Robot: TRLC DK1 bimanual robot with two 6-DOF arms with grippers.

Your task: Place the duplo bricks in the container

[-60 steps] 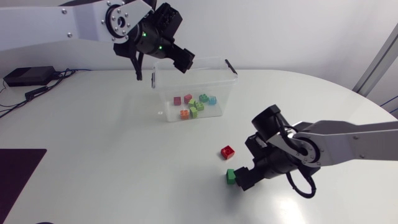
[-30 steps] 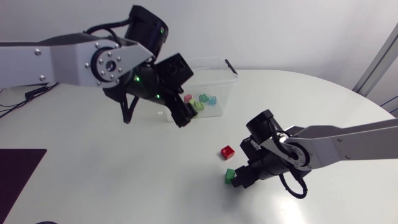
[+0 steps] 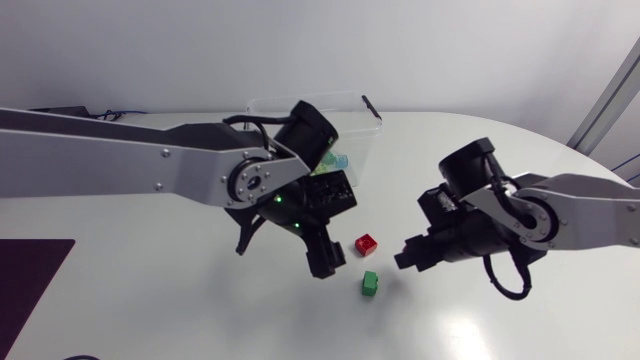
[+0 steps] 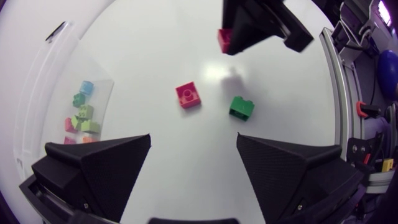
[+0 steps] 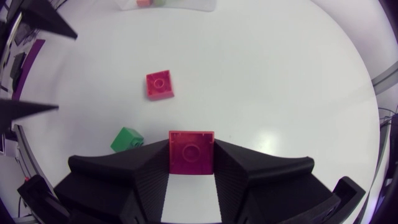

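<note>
My right gripper (image 5: 191, 148) is shut on a dark pink brick (image 5: 191, 152), held just above the table; the left wrist view also shows that brick (image 4: 225, 38) in the right gripper (image 4: 258, 25). A red brick (image 3: 366, 243) and a green brick (image 3: 370, 284) lie loose on the table between both grippers. My left gripper (image 3: 323, 260) hovers open over them, with the red brick (image 4: 188, 96) and green brick (image 4: 241, 107) ahead of its fingers. The clear container (image 3: 365, 108) stands at the back with several bricks inside, partly hidden by my left arm.
The container (image 4: 59, 74) lies off to the side of my left gripper. A black box with cables (image 3: 60, 113) sits at the far left edge and a dark mat (image 3: 25, 275) at the front left.
My left arm swung from above the container down to the loose bricks. My right gripper shut on the pink brick and drew back to the right, away from the green brick.
</note>
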